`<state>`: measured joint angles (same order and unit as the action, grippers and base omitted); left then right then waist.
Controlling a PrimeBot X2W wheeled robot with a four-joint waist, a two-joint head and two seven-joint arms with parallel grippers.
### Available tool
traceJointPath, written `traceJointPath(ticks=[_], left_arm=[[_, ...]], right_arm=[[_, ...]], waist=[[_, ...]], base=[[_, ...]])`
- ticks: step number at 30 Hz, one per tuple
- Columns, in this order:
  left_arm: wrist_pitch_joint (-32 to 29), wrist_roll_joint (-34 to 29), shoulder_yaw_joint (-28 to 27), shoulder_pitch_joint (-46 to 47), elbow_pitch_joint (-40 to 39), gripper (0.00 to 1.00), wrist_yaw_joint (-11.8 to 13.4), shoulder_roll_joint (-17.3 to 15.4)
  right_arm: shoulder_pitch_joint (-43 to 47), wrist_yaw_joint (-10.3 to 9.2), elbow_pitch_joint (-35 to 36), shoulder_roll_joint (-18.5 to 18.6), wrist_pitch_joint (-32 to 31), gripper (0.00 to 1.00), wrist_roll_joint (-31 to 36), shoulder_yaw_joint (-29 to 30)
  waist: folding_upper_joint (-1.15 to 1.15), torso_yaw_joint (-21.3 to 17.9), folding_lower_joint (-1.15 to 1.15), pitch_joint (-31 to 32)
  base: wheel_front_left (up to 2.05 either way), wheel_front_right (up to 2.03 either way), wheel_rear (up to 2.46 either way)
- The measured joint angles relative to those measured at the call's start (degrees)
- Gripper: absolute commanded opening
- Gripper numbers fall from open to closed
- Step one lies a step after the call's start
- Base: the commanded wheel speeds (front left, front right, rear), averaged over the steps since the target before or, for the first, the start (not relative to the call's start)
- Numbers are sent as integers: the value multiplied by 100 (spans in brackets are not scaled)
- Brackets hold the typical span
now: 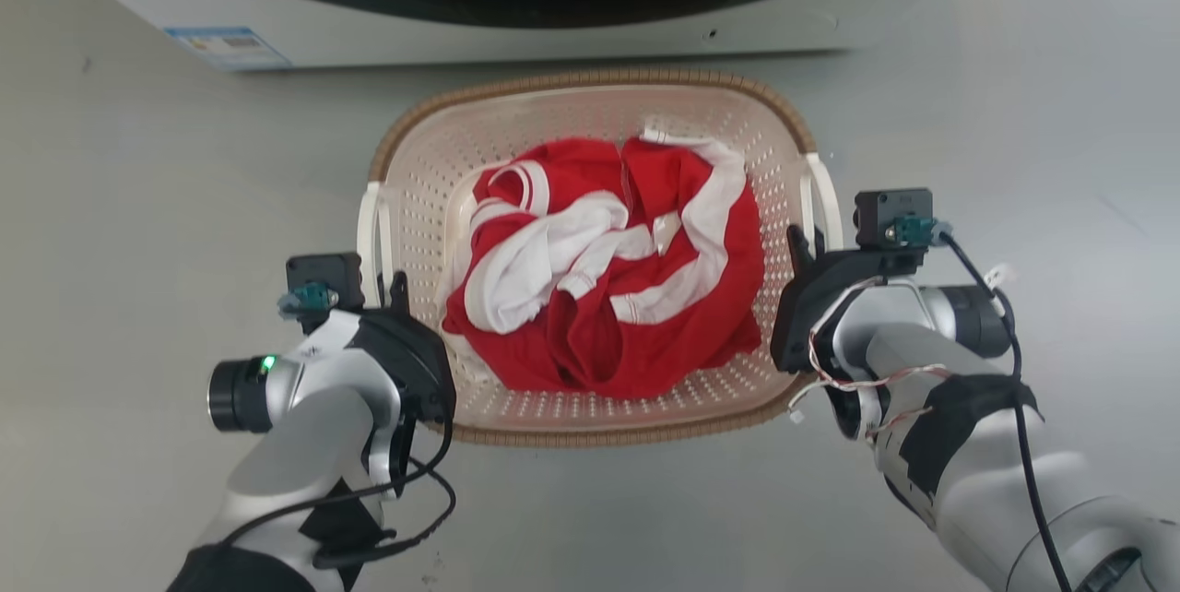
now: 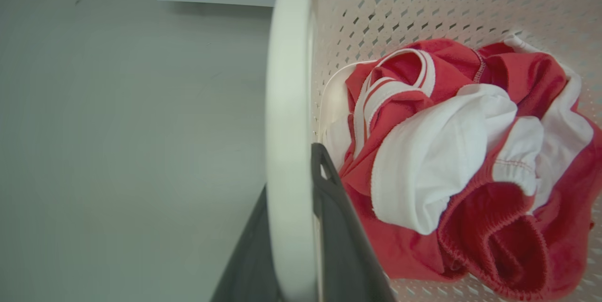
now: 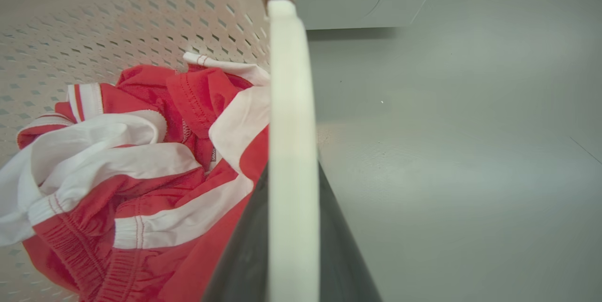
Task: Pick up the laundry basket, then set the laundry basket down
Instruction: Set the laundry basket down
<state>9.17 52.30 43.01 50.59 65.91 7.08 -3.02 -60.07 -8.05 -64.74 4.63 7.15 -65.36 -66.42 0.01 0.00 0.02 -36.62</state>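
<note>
Laundry basket (image 1: 590, 117): centre of head view, over the grey floor (image 1: 138, 205), just in front of the washing machine (image 1: 516, 29) at 12 o'clock. Whether its base rests on the floor or hangs clear of it cannot be told. Cream perforated walls, brown woven-look rim, oval outline, one white handle on each side. The rim at 7 o'clock is hidden behind the left wrist housing, and the base is covered by a crumpled red-and-white garment (image 1: 599, 297). Left tool (image 1: 392, 288) at 9 o'clock: clamped on the left handle (image 2: 288, 104), one dark finger against each face. The outer finger's tip is hidden behind the handle in the left wrist view. Right tool (image 1: 804, 240) at 3 o'clock: closed likewise on the right handle (image 3: 291, 128); both fingertips are masked by the handle in the right wrist view. The washing machine is cut off by the top edge. Its blue-bordered label (image 1: 226, 46) is too small to read.
</note>
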Motion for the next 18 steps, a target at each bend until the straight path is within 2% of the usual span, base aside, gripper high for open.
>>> traceJointPath(ticks=[18], left_arm=[[110, -208, -59, 1028, 80, 0, 31, 3]], right_arm=[[-905, 0, -248, 5, 256, 0, 174, 0]], waist=[[0, 152, -1, -1454]], base=[[0, 0, 0]])
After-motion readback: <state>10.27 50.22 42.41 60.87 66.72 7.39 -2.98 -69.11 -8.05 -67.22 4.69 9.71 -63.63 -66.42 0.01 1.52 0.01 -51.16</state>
